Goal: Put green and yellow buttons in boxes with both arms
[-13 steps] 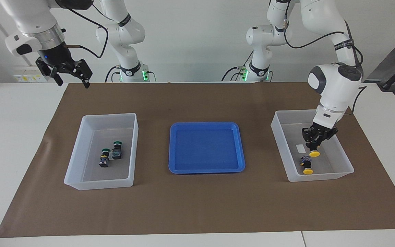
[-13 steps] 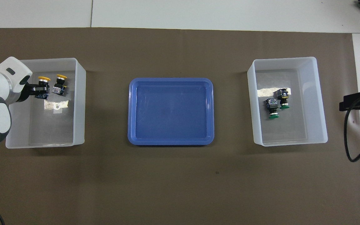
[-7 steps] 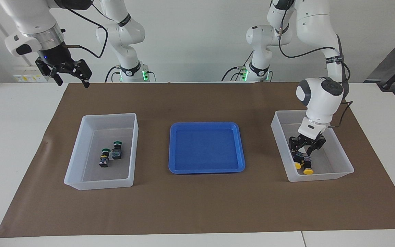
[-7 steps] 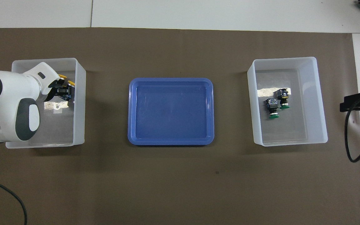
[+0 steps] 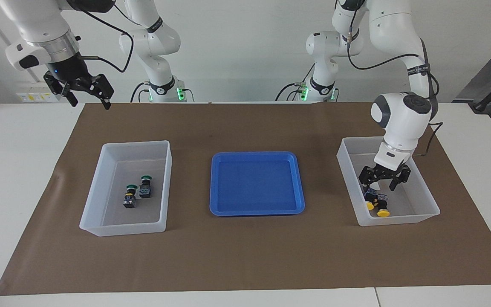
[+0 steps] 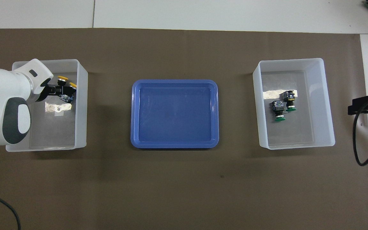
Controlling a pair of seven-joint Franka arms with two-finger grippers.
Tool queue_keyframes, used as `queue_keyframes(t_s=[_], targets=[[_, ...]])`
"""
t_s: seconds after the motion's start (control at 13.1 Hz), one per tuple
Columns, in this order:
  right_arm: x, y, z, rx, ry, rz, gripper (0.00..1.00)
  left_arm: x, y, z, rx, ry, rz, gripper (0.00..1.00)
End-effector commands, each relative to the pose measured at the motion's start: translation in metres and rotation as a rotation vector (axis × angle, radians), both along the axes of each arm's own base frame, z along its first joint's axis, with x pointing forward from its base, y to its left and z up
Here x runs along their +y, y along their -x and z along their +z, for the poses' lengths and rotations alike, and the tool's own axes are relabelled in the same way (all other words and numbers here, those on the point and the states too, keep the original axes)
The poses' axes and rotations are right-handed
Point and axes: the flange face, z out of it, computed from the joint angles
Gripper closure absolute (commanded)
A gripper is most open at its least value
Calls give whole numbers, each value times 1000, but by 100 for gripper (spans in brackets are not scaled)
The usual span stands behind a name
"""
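Two yellow buttons [image 5: 376,204] lie side by side on the floor of the box [image 5: 425,189] at the left arm's end of the table, close to its inner wall. My left gripper [image 5: 378,186] hangs open just above them, holding nothing. From overhead, the yellow buttons [image 6: 67,82] show past the left gripper [image 6: 63,92] inside that box [image 6: 81,108]. Two green buttons [image 5: 138,192] lie in the other box [image 5: 97,187], also seen overhead as green buttons [image 6: 283,105] in the box [image 6: 328,105]. My right gripper [image 5: 91,104] waits open, high over the middle of the mat's edge at its own end.
A shallow blue tray [image 5: 214,183] sits between the two boxes on the brown mat, with nothing in it; overhead the tray [image 6: 134,115] is mid-table. A black cable loops at the right arm's end [image 6: 361,137].
My left gripper carried a yellow button down beside the other one, opened and let it go, then rose slightly. The right arm has stayed still.
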Motion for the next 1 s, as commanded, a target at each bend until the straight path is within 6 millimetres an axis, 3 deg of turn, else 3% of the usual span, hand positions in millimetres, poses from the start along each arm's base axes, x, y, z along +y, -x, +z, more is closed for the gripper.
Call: queue_keyframes(t_s=[0.0, 0.23, 0.38, 0.54, 0.77, 0.92], targets=[[-8, 9, 0, -1, -4, 5, 0, 5, 32, 40, 30, -7, -8, 0], [-7, 6, 0, -23, 5, 3, 0, 6, 54, 91, 29, -6, -10, 0], [8, 5, 0, -23, 5, 28, 0, 4, 47, 140, 57, -8, -12, 0], [0, 5, 0, -21, 6, 16, 0, 4, 34, 180, 82, -1, -5, 0], [3, 5, 1, -26, 6, 20, 0, 3, 25, 215, 127, 33, 0, 0], [4, 5, 1, -26, 6, 20, 0, 2, 36, 214, 160, 49, -2, 0]])
